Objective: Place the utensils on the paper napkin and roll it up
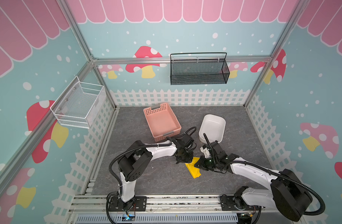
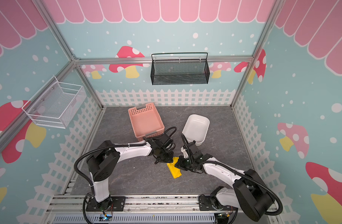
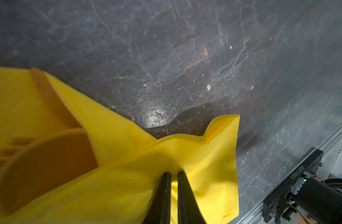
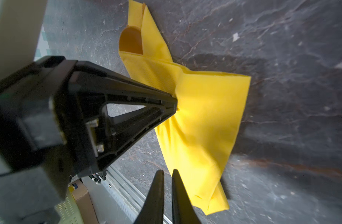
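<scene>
Left gripper (image 3: 174, 172) clamps paper napkin (image 3: 205, 155), right gripper (image 4: 167, 171) state unclear; lopsided pull may tear thin paper or slide spoon (image 3: 46, 164) out open end

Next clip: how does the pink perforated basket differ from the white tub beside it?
The pink perforated plastic basket has rows of holes in its walls and grey handle clips; the white smooth plastic tub has plain solid walls. The basket is a long rectangle with crisp corners; the tub is squarer and rounded. Both stand open and empty on the grey marbled table.
</scene>
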Motion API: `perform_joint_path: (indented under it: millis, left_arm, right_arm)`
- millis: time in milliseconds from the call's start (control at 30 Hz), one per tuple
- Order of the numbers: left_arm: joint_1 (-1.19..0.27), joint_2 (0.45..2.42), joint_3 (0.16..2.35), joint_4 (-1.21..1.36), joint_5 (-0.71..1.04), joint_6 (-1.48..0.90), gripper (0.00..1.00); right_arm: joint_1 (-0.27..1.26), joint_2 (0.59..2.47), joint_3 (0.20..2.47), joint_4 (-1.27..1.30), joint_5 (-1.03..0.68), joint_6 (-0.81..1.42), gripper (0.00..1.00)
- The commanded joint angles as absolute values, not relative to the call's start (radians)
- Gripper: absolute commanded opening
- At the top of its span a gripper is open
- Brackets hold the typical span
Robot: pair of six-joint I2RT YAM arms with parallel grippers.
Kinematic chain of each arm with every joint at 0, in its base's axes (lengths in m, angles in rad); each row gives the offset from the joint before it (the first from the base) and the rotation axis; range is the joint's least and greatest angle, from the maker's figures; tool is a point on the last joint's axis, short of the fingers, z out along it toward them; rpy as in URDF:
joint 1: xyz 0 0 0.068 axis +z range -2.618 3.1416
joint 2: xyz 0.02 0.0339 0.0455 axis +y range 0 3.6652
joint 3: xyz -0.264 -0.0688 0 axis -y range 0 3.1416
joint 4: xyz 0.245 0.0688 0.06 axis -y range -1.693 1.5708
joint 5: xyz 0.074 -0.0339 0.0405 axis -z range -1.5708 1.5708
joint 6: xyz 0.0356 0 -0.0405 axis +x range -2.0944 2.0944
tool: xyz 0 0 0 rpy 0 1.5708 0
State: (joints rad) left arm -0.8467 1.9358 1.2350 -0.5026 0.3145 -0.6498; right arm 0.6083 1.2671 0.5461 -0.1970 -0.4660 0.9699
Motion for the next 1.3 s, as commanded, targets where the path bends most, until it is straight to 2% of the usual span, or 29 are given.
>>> perform_joint_path:
  millis: [0,367,867,1267]
  left_arm:
    - [-0.848,1.976,1.203,-0.528,0.285,-0.633,0.14]
    - [-0.847,1.938,1.210,-0.528,0.281,-0.625,0.15]
    - [-0.845,1.850,1.332,-0.578,0.280,-0.620,0.24]
    - [-0.851,1.911,1.286,-0.607,0.276,-0.623,0.17]
  right_arm:
    - [0.604,1.315,0.571,-0.170,-0.488,0.936,0.11]
    - [0.604,1.395,0.529,-0.272,-0.372,0.902,0.13]
    - [0.630,1.368,0.433,-0.150,-0.444,1.039,0.10]
    - [0.652,1.371,0.430,-0.107,-0.436,1.110,0.10]
